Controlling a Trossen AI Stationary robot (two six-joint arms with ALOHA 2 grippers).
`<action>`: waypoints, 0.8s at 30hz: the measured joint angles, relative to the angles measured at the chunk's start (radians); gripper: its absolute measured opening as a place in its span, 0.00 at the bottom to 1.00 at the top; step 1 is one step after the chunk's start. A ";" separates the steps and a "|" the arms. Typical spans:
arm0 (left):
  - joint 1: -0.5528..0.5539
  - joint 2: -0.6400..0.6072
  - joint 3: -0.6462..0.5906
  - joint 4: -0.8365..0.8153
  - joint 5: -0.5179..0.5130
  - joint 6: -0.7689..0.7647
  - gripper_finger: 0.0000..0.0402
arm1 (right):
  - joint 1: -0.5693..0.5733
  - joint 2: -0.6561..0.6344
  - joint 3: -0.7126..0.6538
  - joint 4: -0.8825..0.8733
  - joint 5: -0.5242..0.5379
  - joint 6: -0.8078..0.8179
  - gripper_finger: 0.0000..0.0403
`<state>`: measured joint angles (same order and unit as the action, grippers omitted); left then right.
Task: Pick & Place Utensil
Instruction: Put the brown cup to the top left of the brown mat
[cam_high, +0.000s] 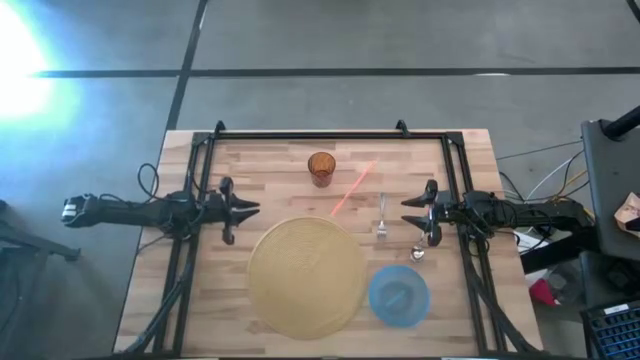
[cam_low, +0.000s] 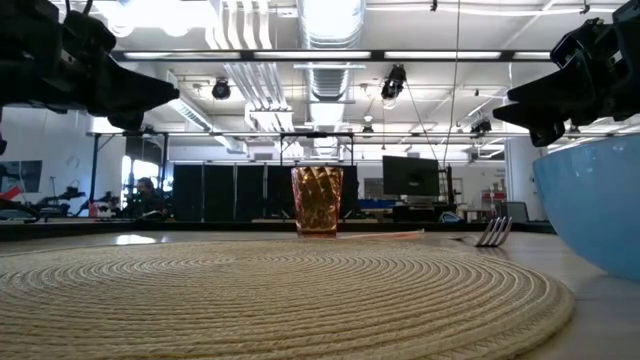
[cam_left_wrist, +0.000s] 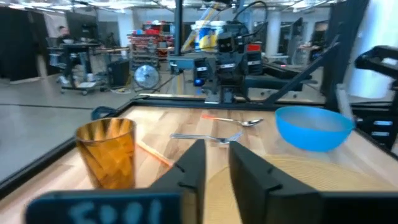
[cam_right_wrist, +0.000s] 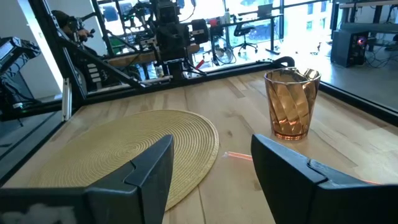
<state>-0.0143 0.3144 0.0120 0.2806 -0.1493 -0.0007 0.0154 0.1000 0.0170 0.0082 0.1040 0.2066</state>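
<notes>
Looked like nothing had been picked yet: the big round woven straw placemat was bare, the left gripper hovered just off its upper-left edge with its fingers a narrow gap apart and empty, and the right gripper hung off its upper-right side, half open and empty too. Going down in size, the blue plastic bowl sat touching the mat's lower-right rim, the amber faceted glass cup stood above the mat, and a thin pink-orange straw lay right of the cup, slanting down to the mat's top edge. The utensils were a slim silver metal fork lying flat just right of the mat's top and a small silver spoon a bit farther right, so I'd guess the right arm needed to drop over the fork and pinch it.
</notes>
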 joint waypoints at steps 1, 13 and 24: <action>0.000 0.000 0.000 0.000 -0.019 0.001 0.24 | 0.000 0.000 0.000 0.000 0.000 0.000 0.52; 0.000 0.001 0.000 -0.003 -0.207 0.027 0.47 | 0.000 0.000 0.000 0.000 0.000 0.000 0.52; 0.000 0.001 0.000 0.000 -0.196 -0.004 0.46 | 0.000 0.000 0.000 0.005 0.000 0.037 0.52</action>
<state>-0.0143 0.3149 0.0120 0.2805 -0.3450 -0.0043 0.0154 0.0998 0.0170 0.0135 0.1040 0.2434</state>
